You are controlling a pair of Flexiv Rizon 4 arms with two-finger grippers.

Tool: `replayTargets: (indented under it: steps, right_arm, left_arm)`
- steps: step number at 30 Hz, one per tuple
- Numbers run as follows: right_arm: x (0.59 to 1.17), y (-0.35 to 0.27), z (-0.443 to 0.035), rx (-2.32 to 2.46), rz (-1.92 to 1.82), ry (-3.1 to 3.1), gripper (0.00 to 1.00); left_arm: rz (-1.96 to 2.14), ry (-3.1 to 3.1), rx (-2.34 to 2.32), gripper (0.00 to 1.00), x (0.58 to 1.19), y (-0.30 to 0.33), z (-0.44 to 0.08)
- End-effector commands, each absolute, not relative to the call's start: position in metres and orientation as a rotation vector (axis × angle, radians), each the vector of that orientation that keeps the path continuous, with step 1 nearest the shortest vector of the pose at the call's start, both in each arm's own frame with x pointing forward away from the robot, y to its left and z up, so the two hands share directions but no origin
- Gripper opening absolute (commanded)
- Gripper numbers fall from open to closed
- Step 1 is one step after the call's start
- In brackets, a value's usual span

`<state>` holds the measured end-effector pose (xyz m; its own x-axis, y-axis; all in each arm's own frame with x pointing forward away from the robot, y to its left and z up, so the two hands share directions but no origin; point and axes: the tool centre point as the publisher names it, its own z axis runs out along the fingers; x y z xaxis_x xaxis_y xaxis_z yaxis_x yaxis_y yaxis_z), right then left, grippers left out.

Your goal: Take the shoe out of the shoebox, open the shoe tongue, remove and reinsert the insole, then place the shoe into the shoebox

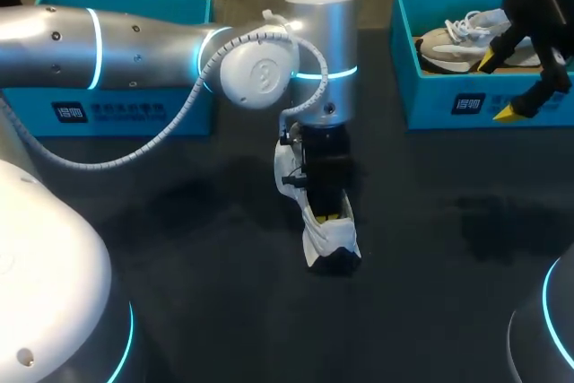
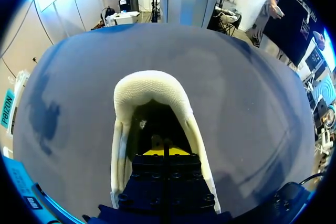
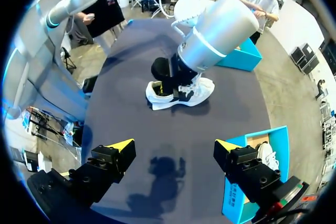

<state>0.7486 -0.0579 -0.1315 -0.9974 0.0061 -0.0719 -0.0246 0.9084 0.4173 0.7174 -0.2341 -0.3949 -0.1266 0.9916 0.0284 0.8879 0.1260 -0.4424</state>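
White shoe (image 2: 152,90) around the left tool (image 2: 165,151), deep in its opening, grip unclear; right tool (image 3: 174,144) wide apart.

Dark matte table (image 1: 179,221) fills most of the head view, plain, with no markings. An open-top blue box (image 1: 448,100) sits at the table's far right corner, a small dark label on its front wall. A beige-grey sneaker (image 1: 448,42) with white laces and a pale sole lies inside it on its side, lengthwise along the front wall. Tan lining shows on the box floor next to the sneaker. In the right wrist view the same box (image 3: 233,203) is at the table's edge, with the sneaker (image 3: 266,156) partly hidden. Soft dark shadows lie on the table: one (image 1: 502,221) on its right half, one (image 2: 47,114) near its edge in the left wrist view.
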Motion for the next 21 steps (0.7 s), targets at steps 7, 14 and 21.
replayTargets:
  steps: [7, 14, 21]
  right_arm:
    - [0.751, -0.057, -0.131, -0.015, 0.652, 3.005, 1.00]
    - [0.751, -0.057, -0.131, -0.015, 0.652, 3.005, 1.00]
    - [0.751, -0.057, -0.131, -0.015, 0.652, 3.005, 1.00]
  left_arm:
    - [0.455, -2.054, -1.817, 0.00, 0.717, -0.236, -0.403]
    - [0.447, -2.051, -1.817, 0.00, 0.710, -0.235, -0.411]
    - [0.469, -2.075, -1.823, 0.00, 0.709, -0.233, -0.402]
